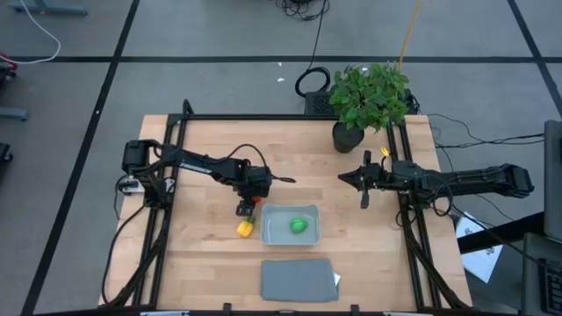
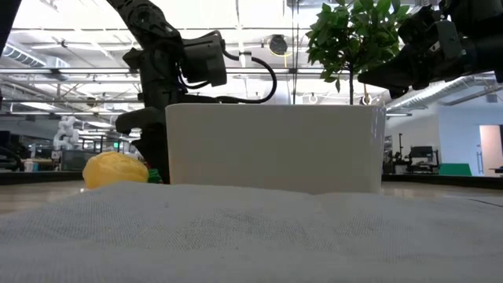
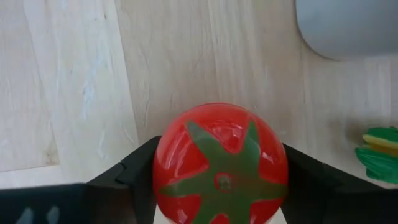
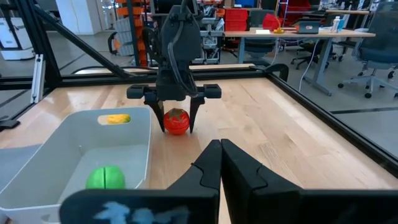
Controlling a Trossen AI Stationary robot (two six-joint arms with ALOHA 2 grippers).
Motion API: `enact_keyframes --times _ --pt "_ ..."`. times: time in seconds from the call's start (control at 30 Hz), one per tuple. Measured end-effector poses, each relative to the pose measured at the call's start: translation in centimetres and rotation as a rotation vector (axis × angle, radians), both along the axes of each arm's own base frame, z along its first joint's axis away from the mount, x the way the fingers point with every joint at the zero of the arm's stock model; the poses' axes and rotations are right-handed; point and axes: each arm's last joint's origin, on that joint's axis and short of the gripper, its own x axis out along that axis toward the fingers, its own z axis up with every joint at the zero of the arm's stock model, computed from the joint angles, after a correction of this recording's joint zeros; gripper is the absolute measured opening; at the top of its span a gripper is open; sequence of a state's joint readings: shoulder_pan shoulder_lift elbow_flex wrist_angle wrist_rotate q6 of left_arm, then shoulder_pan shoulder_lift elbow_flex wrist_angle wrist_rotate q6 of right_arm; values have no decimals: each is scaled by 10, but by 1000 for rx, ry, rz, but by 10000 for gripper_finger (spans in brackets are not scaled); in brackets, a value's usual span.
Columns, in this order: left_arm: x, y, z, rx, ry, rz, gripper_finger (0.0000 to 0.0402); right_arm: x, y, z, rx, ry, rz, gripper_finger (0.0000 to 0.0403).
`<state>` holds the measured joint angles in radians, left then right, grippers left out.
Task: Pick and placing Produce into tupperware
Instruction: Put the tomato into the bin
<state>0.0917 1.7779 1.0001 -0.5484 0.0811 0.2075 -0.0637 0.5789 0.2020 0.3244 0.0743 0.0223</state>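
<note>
My left gripper [image 1: 247,209] stands just off the tupperware's far left corner, pointing down, shut on the round red produce piece [image 3: 221,165], a toy tomato with a green star top. The light blue-grey tupperware [image 1: 290,211] sits near the table's middle with the round green piece [image 1: 299,226] lying on its floor. The yellow piece with a green tip [image 1: 245,229] lies on the table a little left of the tub. My right gripper [image 4: 219,149] hovers shut over the table's right part, away from all of them. My left gripper pinches the red tomato [image 4: 176,121] between its two fingers [image 3: 134,177], one on each side of its round body. The fingers come from above, pointing down. The green star top faces up toward the wrist. Whether the tomato rests on the table or is lifted clear, I cannot tell.
A flat darker grey cloth [image 1: 299,279] lies near the table's near edge, below the tub. A leafy potted plant [image 1: 369,96] stands at the far right corner. A black frame [image 1: 176,175] rails the table's left, right and far sides. Bare wood lies left of the left gripper.
</note>
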Motion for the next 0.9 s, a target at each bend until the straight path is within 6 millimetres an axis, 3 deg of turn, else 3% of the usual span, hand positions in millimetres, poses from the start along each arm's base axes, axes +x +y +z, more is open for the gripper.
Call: enact_keyframes --times 0.3,0.63,0.9 --pt "-7 -1 6 11 23 -42 283 0 0 0 -5 1 0 0" --pt "-11 3 35 73 -26 -24 246 0 0 0 -8 1 0 0" --pt "-15 8 65 81 -40 -8 262 2 0 0 -9 -5 -1 0"
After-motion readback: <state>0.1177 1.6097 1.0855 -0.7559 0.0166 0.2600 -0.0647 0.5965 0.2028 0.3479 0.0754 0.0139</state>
